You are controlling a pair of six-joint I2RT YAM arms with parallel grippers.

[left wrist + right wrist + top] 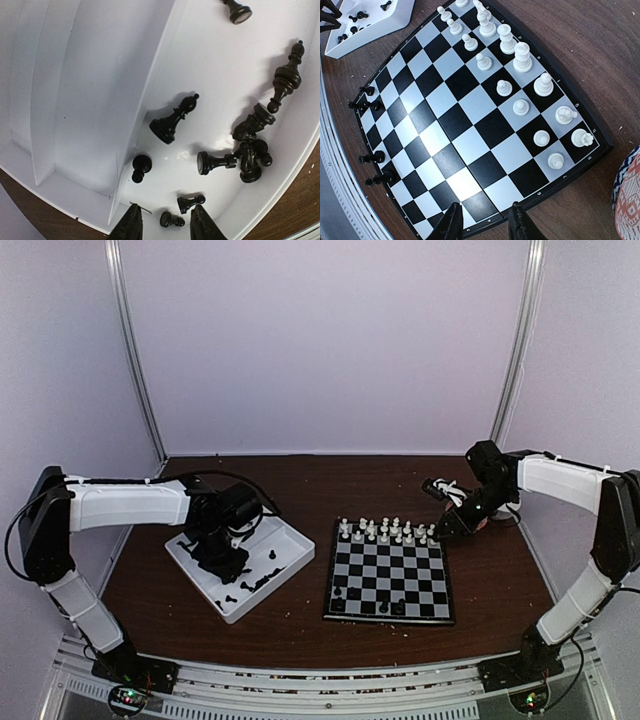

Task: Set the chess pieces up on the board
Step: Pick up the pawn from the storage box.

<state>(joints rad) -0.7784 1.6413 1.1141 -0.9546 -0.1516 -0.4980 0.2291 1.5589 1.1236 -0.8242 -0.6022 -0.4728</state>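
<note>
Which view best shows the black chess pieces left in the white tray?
Left wrist: it looks straight down into the tray, so the black chess pieces show individual shapes. Top external shows only dark specks partly hidden by the left arm. Right wrist catches a tray corner with a few pieces.

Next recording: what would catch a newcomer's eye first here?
The board holds two rows of white pieces at its far side but only a few black ones near. More black chess pieces lie scattered in the white tray left of it, under the left gripper.
</note>
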